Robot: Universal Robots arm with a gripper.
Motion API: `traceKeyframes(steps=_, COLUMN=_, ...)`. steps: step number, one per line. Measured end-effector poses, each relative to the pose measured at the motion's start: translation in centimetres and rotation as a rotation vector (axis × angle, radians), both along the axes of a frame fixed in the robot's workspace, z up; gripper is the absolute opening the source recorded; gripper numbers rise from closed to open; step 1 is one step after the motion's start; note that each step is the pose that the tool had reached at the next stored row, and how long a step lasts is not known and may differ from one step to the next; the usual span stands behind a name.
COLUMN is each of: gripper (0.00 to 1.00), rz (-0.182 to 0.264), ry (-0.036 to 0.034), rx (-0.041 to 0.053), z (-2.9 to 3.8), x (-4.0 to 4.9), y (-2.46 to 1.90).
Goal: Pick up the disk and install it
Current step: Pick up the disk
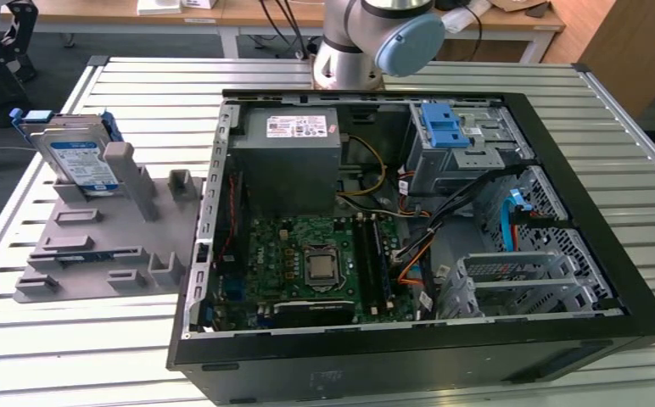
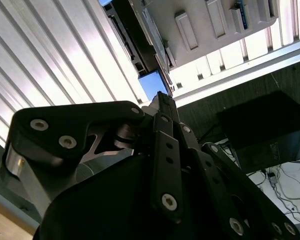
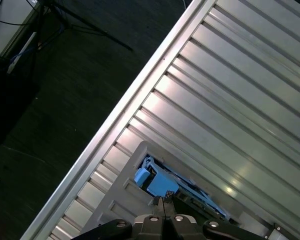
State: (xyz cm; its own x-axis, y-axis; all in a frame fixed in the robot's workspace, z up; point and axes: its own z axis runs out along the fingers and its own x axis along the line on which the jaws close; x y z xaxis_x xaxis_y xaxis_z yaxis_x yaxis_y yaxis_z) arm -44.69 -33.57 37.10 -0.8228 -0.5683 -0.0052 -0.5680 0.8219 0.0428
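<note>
Standing on its edge in the exterior view, the flat silver disk (image 1: 79, 159) with a white-and-blue label and a blue plastic carrier bracket sits in a slot of the grey plastic fixture (image 1: 101, 263), at that fixture's far corner on the exterior view's left. The fixture lies on the silver slatted metal table (image 1: 67, 348), just beside the open black computer case (image 1: 418, 365). The disk is well apart from the metal drive cages inside the case. The grey-and-blue robot arm (image 1: 350, 51) rises behind the case. This view gives the label face of the disk, while both wrist views give its upper edge.

In the second wrist view the black metal gripper (image 2: 162, 96) is seen along its linkages. Its two fingers are pressed together into one narrow tip and nothing is between them. Just past the tip is the blue end of the bracket (image 2: 151, 84), and the disk runs edge-on away from it beside the fixture.

In the first wrist view the closed tip (image 3: 162, 199) points at the blue bracket (image 3: 157, 184), which lies directly before it. Whether they touch I cannot tell. Beyond the table edge is the dark floor (image 3: 65, 100).
</note>
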Motion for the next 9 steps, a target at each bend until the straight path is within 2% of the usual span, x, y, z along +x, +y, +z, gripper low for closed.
traceKeyframes(steps=9, gripper=0.11, rz=0.001, ry=-0.0001, rx=0.0, z=0.0, x=0.0, y=0.0)
